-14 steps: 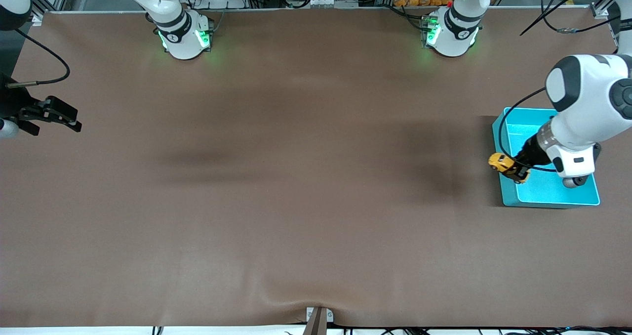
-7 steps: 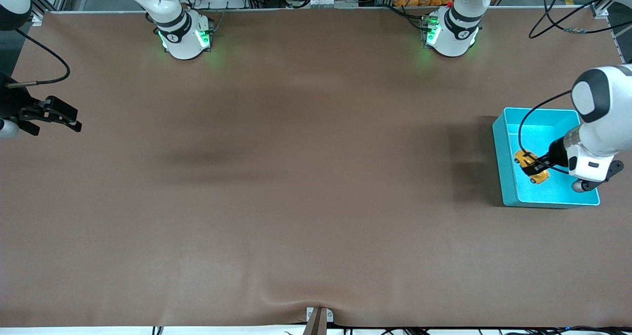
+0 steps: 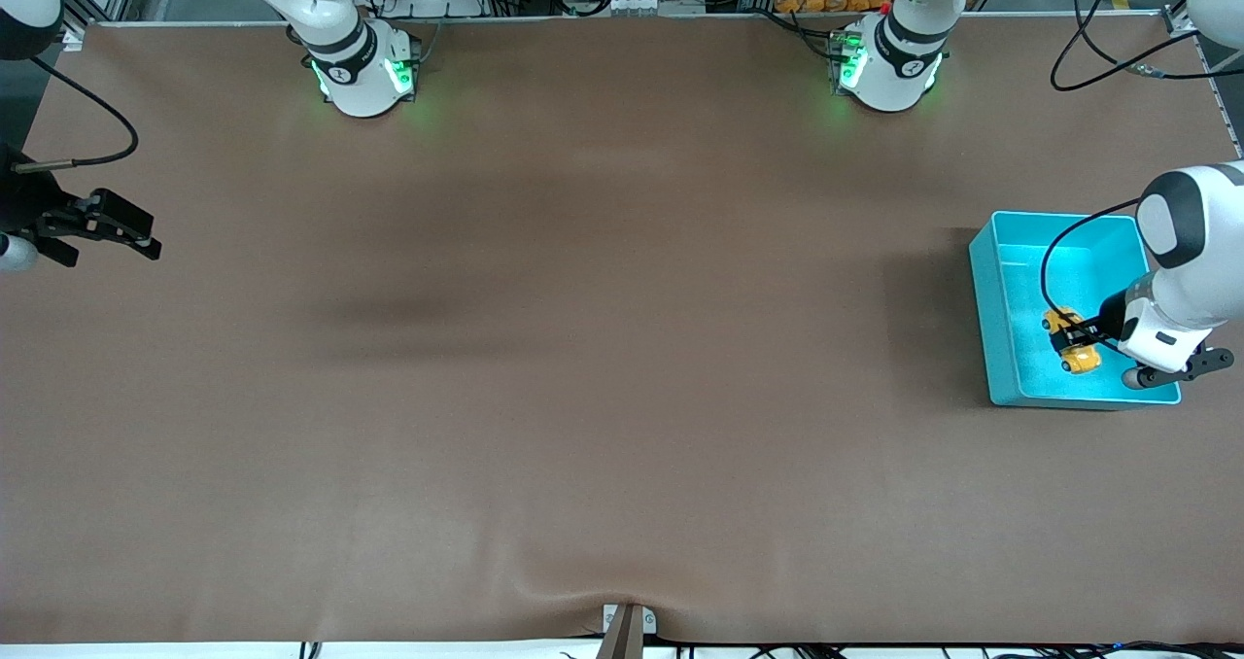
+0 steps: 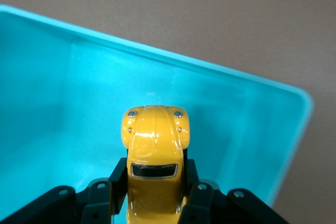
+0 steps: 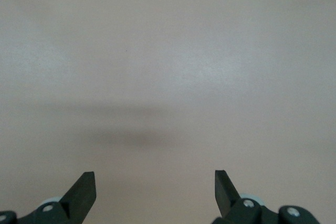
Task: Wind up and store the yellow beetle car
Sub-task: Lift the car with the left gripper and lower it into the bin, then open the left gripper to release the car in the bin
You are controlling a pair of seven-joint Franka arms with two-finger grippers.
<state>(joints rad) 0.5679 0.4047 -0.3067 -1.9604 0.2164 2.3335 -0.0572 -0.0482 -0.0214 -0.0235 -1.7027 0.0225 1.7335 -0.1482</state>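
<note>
Front view: my left gripper (image 3: 1072,337) is lowered into the turquoise bin (image 3: 991,290), which stands on the brown table (image 3: 583,348) at the left arm's end; its fingers (image 3: 1067,331) are clenched on the yellow beetle car (image 3: 1073,345), one on each flank; the car sits inside the bin's walls, over the half of the floor nearer the front camera; whether its wheels touch the floor I cannot tell. Left wrist view: the yellow beetle car (image 4: 155,145) projects forward from between my black fingers (image 4: 116,179), rounded end and dark window uppermost; the turquoise bin (image 4: 294,129) surrounds it, its floor bare apart from the car; one rim corner shows against the brown table (image 4: 210,19). Right wrist view: my right gripper (image 5: 155,190) waits with fingers (image 5: 84,187) spread wide, holding nothing, over bare table (image 5: 168,77); in the front view the right gripper (image 3: 146,241) hangs over the table edge at the right arm's end.
</note>
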